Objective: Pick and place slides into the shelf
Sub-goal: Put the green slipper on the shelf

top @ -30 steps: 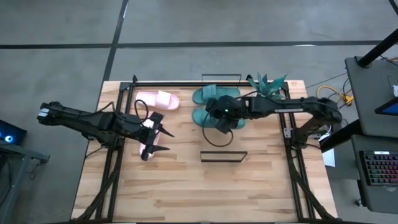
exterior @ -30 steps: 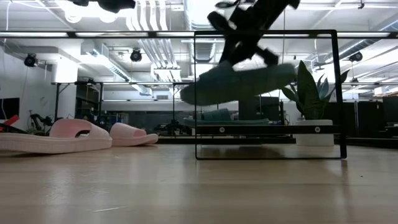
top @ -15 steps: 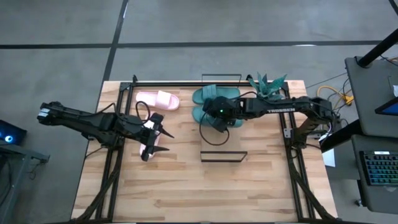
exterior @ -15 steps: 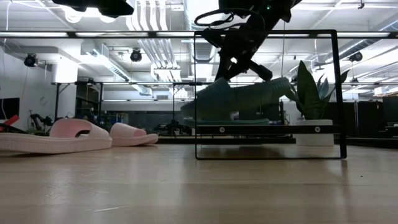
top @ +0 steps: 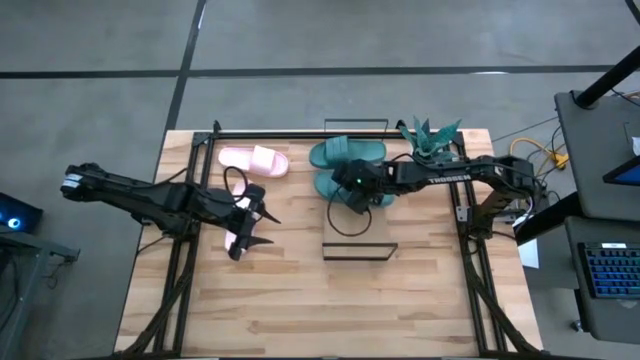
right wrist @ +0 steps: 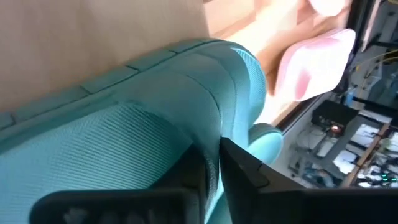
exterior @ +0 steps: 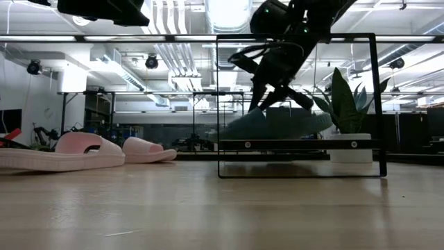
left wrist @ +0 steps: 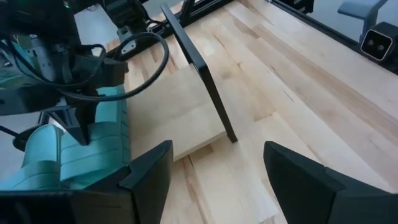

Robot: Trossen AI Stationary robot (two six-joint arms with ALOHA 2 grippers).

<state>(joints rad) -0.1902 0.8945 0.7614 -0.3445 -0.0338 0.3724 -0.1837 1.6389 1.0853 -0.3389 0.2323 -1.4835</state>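
Observation:
A teal slide (exterior: 277,123) lies on the shelf's wood plank (left wrist: 186,112), inside the black wire frame (exterior: 374,104). My right gripper (top: 352,195) comes down on it from above and is shut on its strap. A second teal slide (top: 345,152) sits just beyond it toward the far edge. One pink slide (top: 255,160) lies sole down at the far left. Another pink slide (top: 238,228) lies partly hidden under my left gripper (top: 252,226), which hovers open above it, touching nothing. My right gripper pinches the edge of the teal slide's wide strap (right wrist: 214,134) between its two fingers (right wrist: 249,171). The fingers slant down from above, coming from the table's right. The slide lies about level with its sole on the shelf's plank (exterior: 298,144).
A potted plant (top: 432,135) stands at the far right behind the shelf. Black frame rails (top: 180,260) run along the table's left and right sides. Bare wood (top: 330,310) stretches toward the near edge.
My right gripper has come down with the teal slide. The slide, which hung tilted in the air above the shelf, now lies level with its sole on the plank.

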